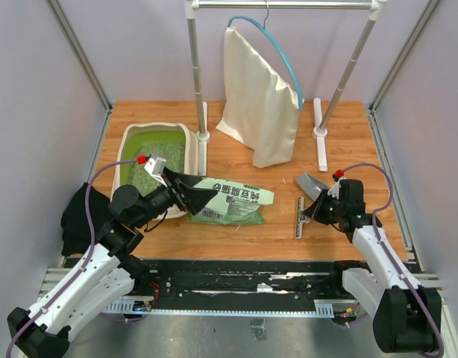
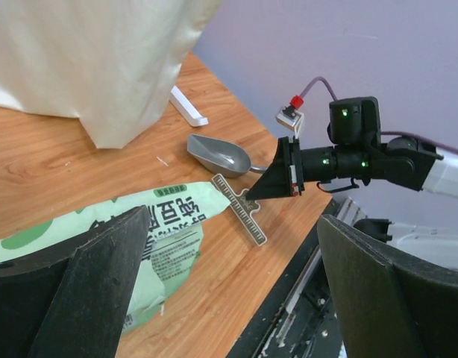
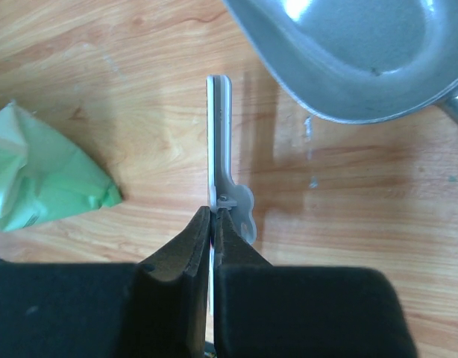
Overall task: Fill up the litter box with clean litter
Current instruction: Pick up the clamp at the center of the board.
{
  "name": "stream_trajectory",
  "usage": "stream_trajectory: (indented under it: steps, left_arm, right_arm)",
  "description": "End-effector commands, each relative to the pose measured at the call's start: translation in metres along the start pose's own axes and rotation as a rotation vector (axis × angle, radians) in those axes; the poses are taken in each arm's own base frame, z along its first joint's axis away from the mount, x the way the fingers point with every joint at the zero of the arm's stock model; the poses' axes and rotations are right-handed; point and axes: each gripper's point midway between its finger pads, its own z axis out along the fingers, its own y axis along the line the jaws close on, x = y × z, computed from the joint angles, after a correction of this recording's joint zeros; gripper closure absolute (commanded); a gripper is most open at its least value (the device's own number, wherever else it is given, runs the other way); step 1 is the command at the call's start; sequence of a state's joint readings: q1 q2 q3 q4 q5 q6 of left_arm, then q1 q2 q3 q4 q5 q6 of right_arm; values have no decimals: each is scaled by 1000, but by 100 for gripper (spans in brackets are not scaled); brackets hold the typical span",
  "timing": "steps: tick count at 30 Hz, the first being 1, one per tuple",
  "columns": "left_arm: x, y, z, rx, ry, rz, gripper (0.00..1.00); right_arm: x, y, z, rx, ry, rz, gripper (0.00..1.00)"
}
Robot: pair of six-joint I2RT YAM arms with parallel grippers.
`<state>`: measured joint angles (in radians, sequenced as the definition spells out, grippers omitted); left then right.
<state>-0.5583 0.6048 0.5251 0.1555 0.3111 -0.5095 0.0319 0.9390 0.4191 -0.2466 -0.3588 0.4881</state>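
The beige litter box (image 1: 130, 142) with a lime-green interior sits at the back left and holds a layer of pale speckled clean litter (image 1: 160, 155). The flat green printed bag (image 1: 233, 200) lies on the table right of the box; it also shows in the left wrist view (image 2: 151, 224). My left gripper (image 1: 193, 192) is open and empty, between the box's near right corner and the bag's left end; its jaws stand wide apart (image 2: 229, 298). My right gripper (image 1: 315, 211) is shut on a thin grey bag clip (image 3: 218, 134) held a little above the table, just near of the grey metal scoop (image 3: 348, 52).
A cream cloth bag (image 1: 257, 104) hangs from a white rack (image 1: 195, 74) at the back centre. A black cloth (image 1: 78, 212) lies at the table's left edge. The bag's corner (image 3: 42, 175) lies left of the clip. The metal rail (image 1: 236, 280) runs along the near edge.
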Motion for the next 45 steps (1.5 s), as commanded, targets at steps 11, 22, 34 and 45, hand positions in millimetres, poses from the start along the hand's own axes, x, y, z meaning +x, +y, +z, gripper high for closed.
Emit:
stream_trajectory:
  steps: [11,22,34,45]
  left_arm:
    - [-11,-8,23,-85,20,-257,0]
    - [6,-31,53,-187,-22,-342,0]
    - [22,-32,68,-256,-63,-441,11]
    - [26,-36,81,-240,-73,-456,23]
  right_arm:
    - [-47,125,-113,-457,-262,-280,99]
    - [-29,193,-138,-462,-242,-651,99]
    - [-26,240,-139,-387,-354,-841,99]
    - [-13,267,-135,-442,-358,-842,99]
